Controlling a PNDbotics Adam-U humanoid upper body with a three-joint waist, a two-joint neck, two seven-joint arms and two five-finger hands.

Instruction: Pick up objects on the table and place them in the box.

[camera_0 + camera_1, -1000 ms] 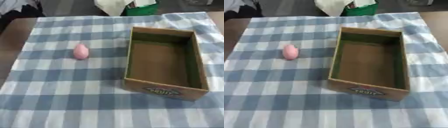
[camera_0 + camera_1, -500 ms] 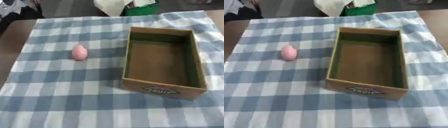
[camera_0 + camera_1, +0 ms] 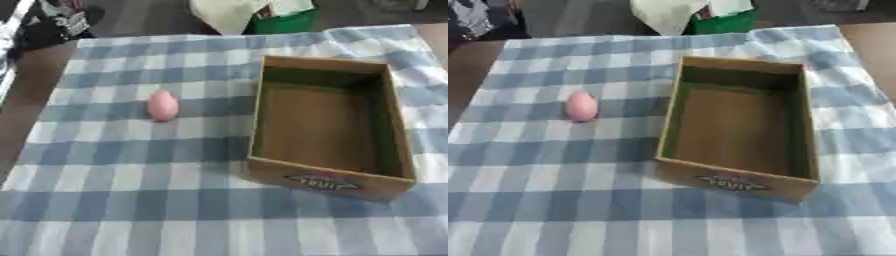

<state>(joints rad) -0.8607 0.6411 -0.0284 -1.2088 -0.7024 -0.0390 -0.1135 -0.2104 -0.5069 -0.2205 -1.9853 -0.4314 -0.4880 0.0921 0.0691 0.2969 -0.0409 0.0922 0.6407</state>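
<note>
Nothing on the table has moved relative to anything else since the earlier frames; only the whole picture has slid slightly, which is your head camera tilting, not the objects. For the task this means no progress yet: the pick has not begun.

Left eye view. You see the pink egg-shaped object [image 3: 162, 105] lying on the blue-and-white checked tablecloth [image 3: 131, 195], to the left of the cardboard box [image 3: 328, 179] and well apart from it. The box stands open-topped with a printed label on its near wall, and its brown floor is bare, so nothing has been placed inside. At the far edge sit a green container [image 3: 289, 20] and a pale crumpled item [image 3: 229, 14], both off the cloth and outside the work. Your left hand shows only in part at the top-left corner and your right hand not at all, so whether they are released or clenched cannot be told.

Right eye view. The same arrangement shows, shifted a little leftward: the pink object sits alone on the cloth, the box to its right with its long axis running away from you. Again your left hand shows in part at the top-left corner. Compared with the earlier frames, the gap between object and box is unchanged and the box interior is as bare as before.

Judged from this layout, your left hand is the nearer choice for the reach, since the object lies on the left. Its rounded form may roll when touched, so approach from above rather than from the side.
</note>
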